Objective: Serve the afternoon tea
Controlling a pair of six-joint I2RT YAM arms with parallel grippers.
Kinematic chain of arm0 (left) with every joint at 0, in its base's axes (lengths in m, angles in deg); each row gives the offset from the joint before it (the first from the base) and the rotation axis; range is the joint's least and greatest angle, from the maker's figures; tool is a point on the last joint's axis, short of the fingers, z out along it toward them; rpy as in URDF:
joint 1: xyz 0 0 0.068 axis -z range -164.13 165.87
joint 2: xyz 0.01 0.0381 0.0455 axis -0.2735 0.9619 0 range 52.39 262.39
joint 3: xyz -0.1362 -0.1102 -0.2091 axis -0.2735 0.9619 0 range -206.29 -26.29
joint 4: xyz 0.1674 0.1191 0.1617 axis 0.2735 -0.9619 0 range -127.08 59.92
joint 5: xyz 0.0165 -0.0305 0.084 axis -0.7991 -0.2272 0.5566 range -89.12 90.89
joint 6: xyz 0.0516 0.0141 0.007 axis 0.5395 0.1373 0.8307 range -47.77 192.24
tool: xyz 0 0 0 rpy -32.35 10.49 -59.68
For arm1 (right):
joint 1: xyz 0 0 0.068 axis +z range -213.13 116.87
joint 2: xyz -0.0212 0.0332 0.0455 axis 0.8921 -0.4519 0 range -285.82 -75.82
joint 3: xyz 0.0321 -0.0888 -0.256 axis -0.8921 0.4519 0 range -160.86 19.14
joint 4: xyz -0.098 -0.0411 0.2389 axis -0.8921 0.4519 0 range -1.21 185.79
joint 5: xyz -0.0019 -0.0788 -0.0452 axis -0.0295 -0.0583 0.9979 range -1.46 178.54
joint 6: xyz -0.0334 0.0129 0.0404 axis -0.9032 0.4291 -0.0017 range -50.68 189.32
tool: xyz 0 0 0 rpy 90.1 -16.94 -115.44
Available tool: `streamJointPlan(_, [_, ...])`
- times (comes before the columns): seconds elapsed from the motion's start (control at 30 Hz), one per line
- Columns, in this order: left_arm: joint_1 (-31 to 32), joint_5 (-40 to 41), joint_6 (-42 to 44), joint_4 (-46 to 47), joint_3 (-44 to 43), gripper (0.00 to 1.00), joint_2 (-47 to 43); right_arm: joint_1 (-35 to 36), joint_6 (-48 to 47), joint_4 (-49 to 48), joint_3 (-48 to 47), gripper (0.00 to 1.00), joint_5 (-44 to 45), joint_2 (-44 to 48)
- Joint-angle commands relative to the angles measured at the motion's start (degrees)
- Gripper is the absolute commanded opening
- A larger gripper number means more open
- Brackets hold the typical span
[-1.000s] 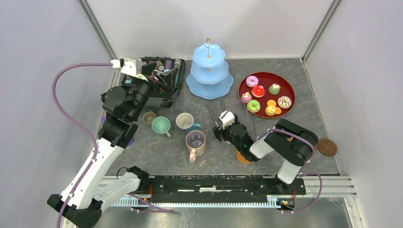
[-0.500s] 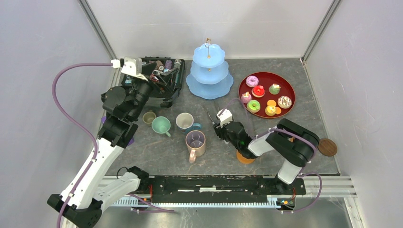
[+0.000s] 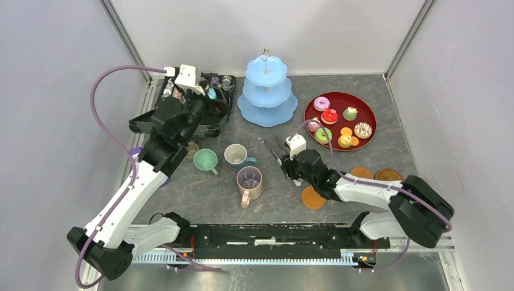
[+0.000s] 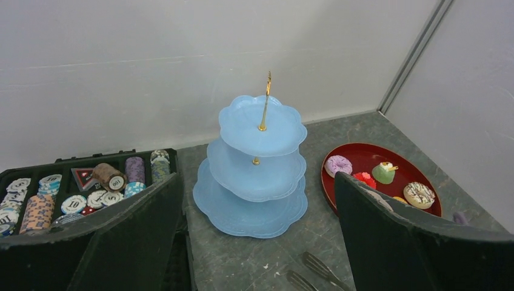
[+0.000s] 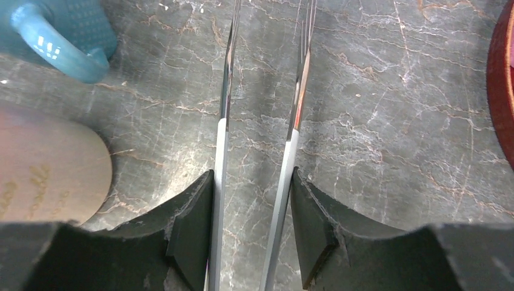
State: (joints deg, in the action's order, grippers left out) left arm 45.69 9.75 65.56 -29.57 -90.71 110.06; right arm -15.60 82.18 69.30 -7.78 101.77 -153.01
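The pale-blue three-tier stand (image 3: 267, 91) (image 4: 257, 157) stands empty at the back. Several colourful pastries (image 3: 330, 116) (image 4: 337, 165) lie on a red tray (image 3: 367, 113). Four mugs are grouped left of centre: olive (image 3: 190, 150), mint green (image 3: 205, 159), white-and-blue (image 3: 235, 154) and pink (image 3: 249, 180). Brown coasters (image 3: 313, 197) (image 3: 362, 173) (image 3: 388, 175) lie at the right. My right gripper (image 3: 285, 159) (image 5: 254, 200) is shut on the metal tongs (image 5: 221, 151), a finger pressed on the outside of each arm. My left gripper (image 3: 203, 100) (image 4: 254, 182) hangs open and empty over the black case, facing the stand.
The black case (image 3: 212, 115) (image 4: 73, 194) of round chips lies open at the back left. The white-and-blue mug's handle (image 5: 66, 42) and the pink mug (image 5: 48, 163) sit close on the left of the tongs. The red tray's rim (image 5: 503, 91) is on their right.
My right jaws have closed onto the tongs' arms and that arm has stretched out, uncovering two coasters. My left arm has shifted only slightly over the case.
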Motion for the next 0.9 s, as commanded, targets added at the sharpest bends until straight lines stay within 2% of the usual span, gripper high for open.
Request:
streamJointPlan(0.0, [0.58, 1.14, 2.85, -2.50, -4.97, 0.99, 1.98, -1.58, 3.34, 9.38, -3.78, 0.48, -4.04, 6.87])
streamJointPlan(0.33, [1.11, 0.25, 2.73, -0.95, 0.39, 0.97, -0.53, -7.85, -0.01, 30.82, -13.30, 0.49, -3.29, 13.77])
streamJointPlan(0.63, [3.78, 5.50, 5.19, -0.78, 3.84, 0.96, -6.35, -21.36, -4.87, 38.65, -20.11, 0.49, -5.89, 14.37])
streamJointPlan(0.87, [4.79, 8.14, 4.62, -0.15, 2.81, 0.98, -4.33, -30.96, -4.65, 42.45, -23.44, 0.49, -8.10, 12.61])
